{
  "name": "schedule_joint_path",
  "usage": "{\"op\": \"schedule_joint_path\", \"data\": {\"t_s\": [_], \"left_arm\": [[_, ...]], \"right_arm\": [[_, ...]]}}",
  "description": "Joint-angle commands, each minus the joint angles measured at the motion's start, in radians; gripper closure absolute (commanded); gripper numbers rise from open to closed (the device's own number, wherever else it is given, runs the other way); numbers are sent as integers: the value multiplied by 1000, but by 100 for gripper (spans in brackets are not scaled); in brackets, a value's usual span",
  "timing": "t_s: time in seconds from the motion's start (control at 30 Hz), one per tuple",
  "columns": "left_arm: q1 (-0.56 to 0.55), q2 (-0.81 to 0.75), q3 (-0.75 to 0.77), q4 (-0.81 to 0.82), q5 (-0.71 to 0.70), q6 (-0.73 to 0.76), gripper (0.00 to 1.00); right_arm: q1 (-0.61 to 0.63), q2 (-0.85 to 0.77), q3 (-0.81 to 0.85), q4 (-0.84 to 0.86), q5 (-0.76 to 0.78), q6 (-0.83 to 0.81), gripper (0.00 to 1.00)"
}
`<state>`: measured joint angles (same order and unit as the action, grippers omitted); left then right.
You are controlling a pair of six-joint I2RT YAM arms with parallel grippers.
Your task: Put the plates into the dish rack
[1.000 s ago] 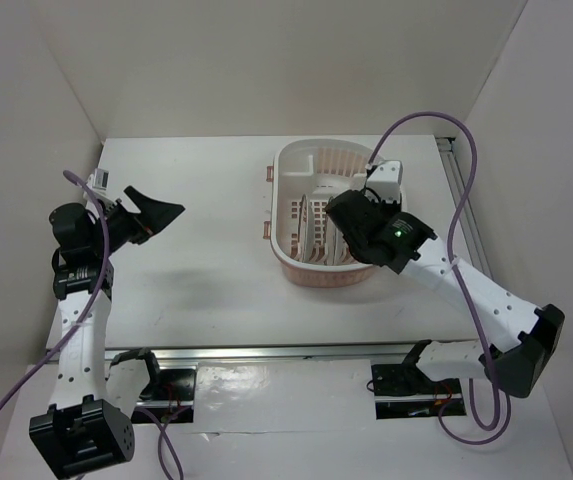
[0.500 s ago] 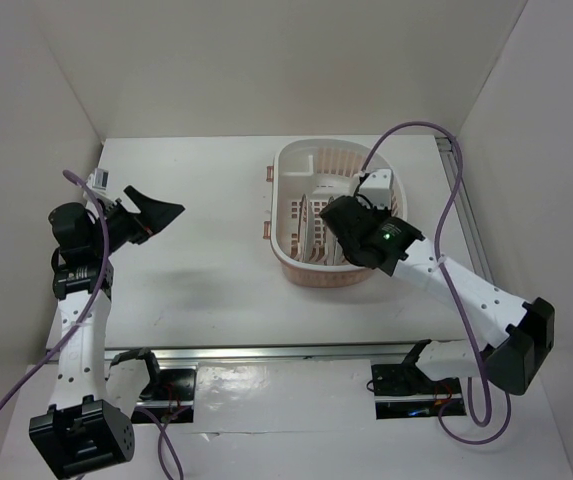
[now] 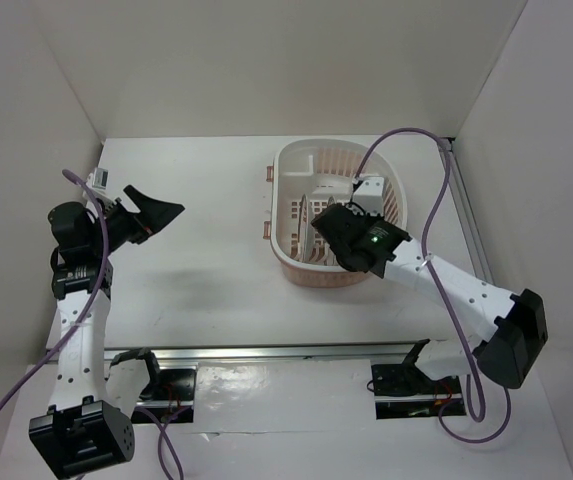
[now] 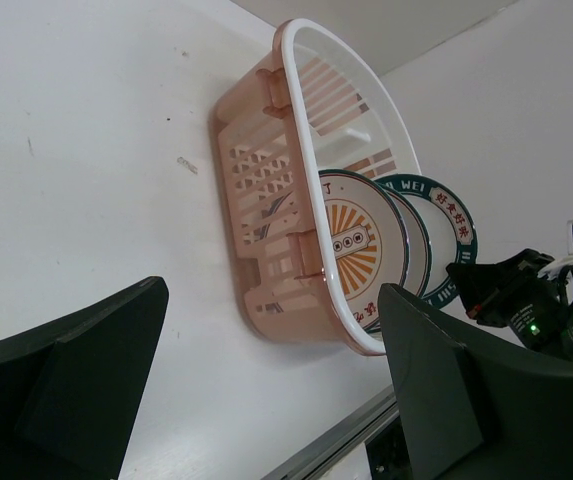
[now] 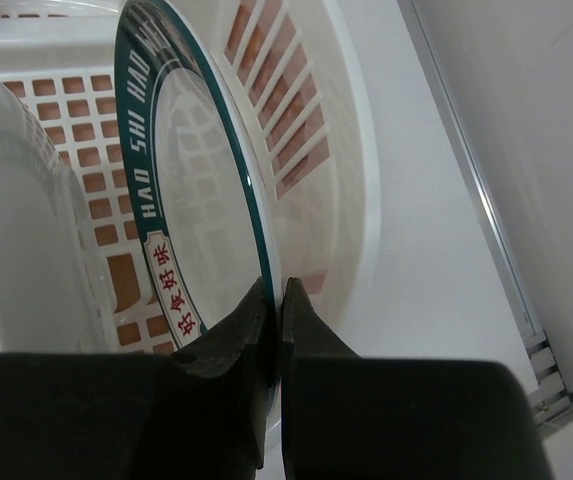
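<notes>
The pale pink dish rack [image 3: 291,165] stands at the back right of the table. In the left wrist view the rack [image 4: 266,190] holds three plates on edge: the orange-centred plate [image 4: 358,240], a second plate [image 4: 415,238] behind it, and the teal-rimmed plate [image 4: 454,215]. My right gripper [image 3: 326,226] is above the rack, shut on the rim of the teal-rimmed plate [image 5: 206,190]; its tips [image 5: 277,300] pinch the edge. Another white plate [image 5: 16,220] stands to its left. My left gripper [image 3: 161,212] is open and empty, raised over the left of the table [image 4: 271,300].
The rack's slotted wall [image 5: 306,120] is close on the right of the held plate. A metal rail [image 5: 496,230] runs along the table's right edge. White walls enclose the table on three sides.
My right gripper has shifted down, left and a little nearer above the rack, the teal-rimmed plate still in it. The left arm has not moved.
</notes>
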<state>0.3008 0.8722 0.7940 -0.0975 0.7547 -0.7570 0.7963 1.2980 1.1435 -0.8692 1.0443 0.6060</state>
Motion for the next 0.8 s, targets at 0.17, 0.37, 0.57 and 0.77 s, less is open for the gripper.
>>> {"op": "schedule_joint_path", "data": {"t_s": [0.17, 0.37, 0.57, 0.77], "left_arm": [[8, -18, 42, 25, 0, 27, 0], [8, -18, 42, 25, 0, 27, 0], [8, -9, 42, 25, 0, 27, 0], [8, -9, 42, 25, 9, 27, 0]], "right_arm": [[50, 29, 5, -71, 72, 130, 100], [50, 20, 5, -76, 71, 130, 100], [50, 30, -5, -62, 62, 130, 91], [50, 50, -5, -31, 53, 109, 85]]}}
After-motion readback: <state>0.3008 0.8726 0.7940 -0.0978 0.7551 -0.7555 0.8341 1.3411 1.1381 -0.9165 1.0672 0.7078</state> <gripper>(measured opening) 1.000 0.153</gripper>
